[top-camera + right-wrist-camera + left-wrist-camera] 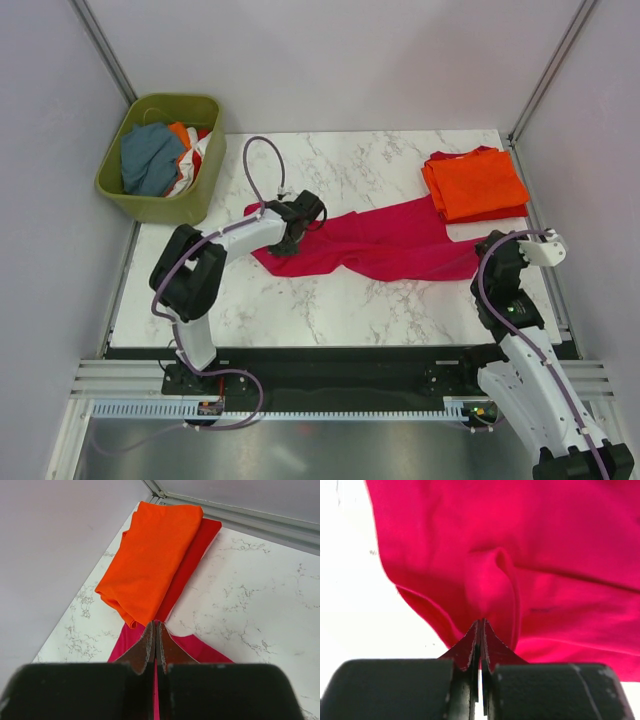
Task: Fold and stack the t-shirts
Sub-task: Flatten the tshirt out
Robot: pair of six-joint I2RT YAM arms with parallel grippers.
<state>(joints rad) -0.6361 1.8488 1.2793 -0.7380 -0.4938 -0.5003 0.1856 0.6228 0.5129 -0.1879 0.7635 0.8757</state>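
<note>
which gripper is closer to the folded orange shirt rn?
Right. The right gripper pinches one end of the pink t-shirt, right beside the orange t-shirt. The left gripper pinches its other end, far off toward the basket.

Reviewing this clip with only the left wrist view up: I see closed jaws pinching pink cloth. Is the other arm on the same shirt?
Observer: Yes. The right gripper is shut on the opposite, right-hand end of the same magenta shirt.
Operator: Any shirts already folded?
Observer: Two, stacked at the back right. An orange shirt lies on top of a red shirt.
Operator: More waiting?
Observer: An olive basket at the back left holds crumpled clothes in blue-grey, orange and white.
</note>
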